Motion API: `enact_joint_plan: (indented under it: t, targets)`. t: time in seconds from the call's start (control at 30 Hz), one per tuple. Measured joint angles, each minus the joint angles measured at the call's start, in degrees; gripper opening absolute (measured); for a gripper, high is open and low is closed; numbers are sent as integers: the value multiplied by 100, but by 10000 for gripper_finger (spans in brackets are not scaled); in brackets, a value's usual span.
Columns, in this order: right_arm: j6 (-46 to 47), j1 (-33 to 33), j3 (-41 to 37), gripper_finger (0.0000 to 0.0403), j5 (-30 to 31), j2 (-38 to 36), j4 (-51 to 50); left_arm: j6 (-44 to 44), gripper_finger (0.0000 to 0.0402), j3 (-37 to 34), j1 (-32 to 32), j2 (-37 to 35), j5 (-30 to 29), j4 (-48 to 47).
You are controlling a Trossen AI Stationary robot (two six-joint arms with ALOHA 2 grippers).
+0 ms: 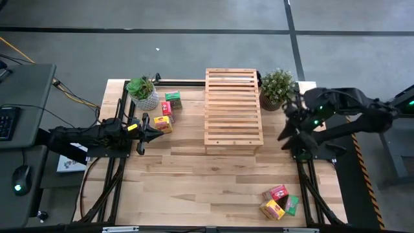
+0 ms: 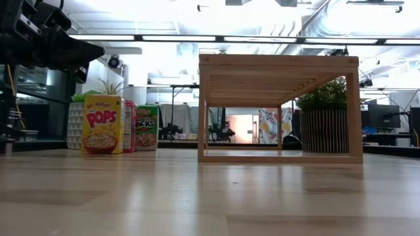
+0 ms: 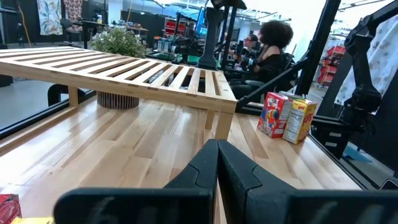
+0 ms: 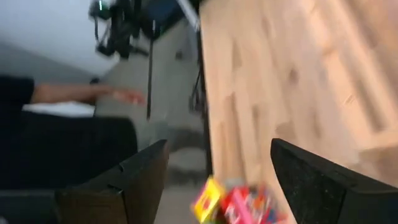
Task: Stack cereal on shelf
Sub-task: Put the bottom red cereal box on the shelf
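- Left arm stretched low across the table's left side, reaching inward from the left edge; left gripper [image 1: 143, 131] pointing toward the shelf, fingers pressed together, holding nothing.
- In the left wrist view, left gripper [image 3: 217, 163] seen with its dark fingers [image 3: 198, 171] meeting in a closed wedge above the tabletop [image 3: 143, 143].
- In the low view, the same arm hanging dark at upper left, above the near boxes.
- Right arm bent at the table's right edge, elbow out past the side, wrist turned downward; right gripper [image 1: 291, 133] raised beside the shelf's right end, clear of it.
- In the right wrist view, right gripper [image 4: 217, 177] with fingers [image 4: 140, 177] standing wide apart, nothing between them; blurred boxes below.
- Shelf [image 1: 233, 109] upright in the middle-back of the table, slatted top bare, one short end toward the front edge.
- First cereal group [image 1: 167, 113] left of the shelf, beside a potted plant [image 1: 143, 92]: green box at the back, red in the middle, yellow box [image 1: 162, 124] just ahead of the left gripper.
- Low view: yellow box [image 2: 102, 124], red box [image 2: 128, 126] and green box [image 2: 147, 128] standing upright side by side.
- Second cereal group [image 1: 279, 200] near the front right corner, red, yellow and green boxes huddled together, well apart from the shelf.
- Second potted plant [image 1: 277, 89] at the shelf's right back corner.
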Motion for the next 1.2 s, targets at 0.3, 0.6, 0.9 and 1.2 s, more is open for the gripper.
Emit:
enact_joint_plan:
  t: [0.3,0.6,0.9,1.2]
  targets:
    - [1125,1919,2,275,414,997,24,1,1,1,-1,0,1,0]
    - [1342,3423,2,275,1045,2384,-788,1,1,1,-1,0,2,0]
    - [840,4141,2,275,1923,3199,-966,2,1,2,-2,0,1,1]
    - [294,4689,2,275,2612,3643,-919,2,1,2,0,-2,2,2]
